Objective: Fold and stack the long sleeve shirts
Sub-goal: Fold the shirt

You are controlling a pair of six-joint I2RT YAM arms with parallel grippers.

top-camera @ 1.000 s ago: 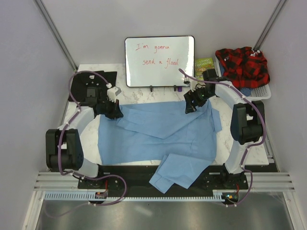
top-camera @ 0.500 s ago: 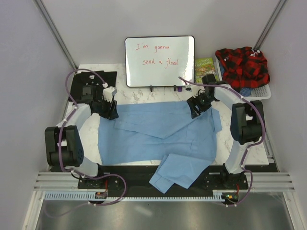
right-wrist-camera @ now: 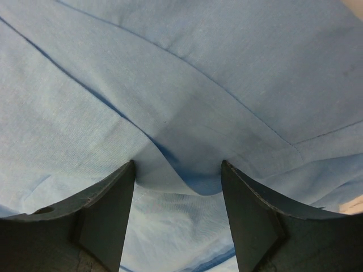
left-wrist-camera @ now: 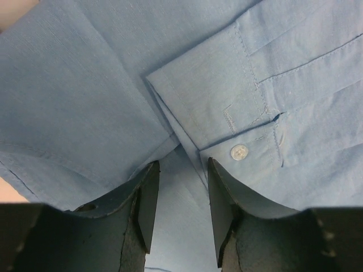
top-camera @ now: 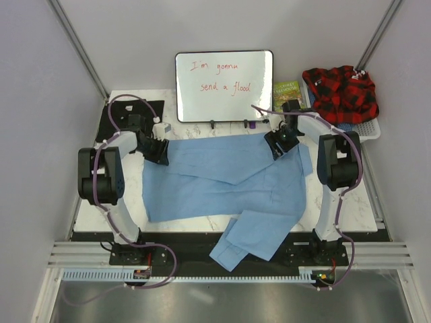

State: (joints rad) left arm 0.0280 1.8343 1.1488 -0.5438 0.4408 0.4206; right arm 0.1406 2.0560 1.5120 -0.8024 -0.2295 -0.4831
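Note:
A light blue long sleeve shirt (top-camera: 229, 185) lies spread across the table, with one sleeve (top-camera: 239, 245) hanging over the near edge. My left gripper (top-camera: 159, 152) sits at the shirt's far left corner. In the left wrist view it (left-wrist-camera: 181, 164) is open, pressed down over the cloth beside a buttoned cuff (left-wrist-camera: 239, 151). My right gripper (top-camera: 279, 144) rests at the far right corner. Seen from the right wrist, it (right-wrist-camera: 178, 164) is open, straddling a raised fold of blue cloth (right-wrist-camera: 176, 181) without pinching it.
A whiteboard (top-camera: 224, 86) stands just behind the shirt's far edge. A black pad (top-camera: 128, 121) lies at the far left. A green book (top-camera: 286, 91) and a white basket (top-camera: 367, 128) holding a red plaid garment (top-camera: 340, 91) are at the far right.
The left gripper has opened and let go of the cloth. Both grippers have shifted outward and back, and the shirt's far edge now lies straighter and flatter.

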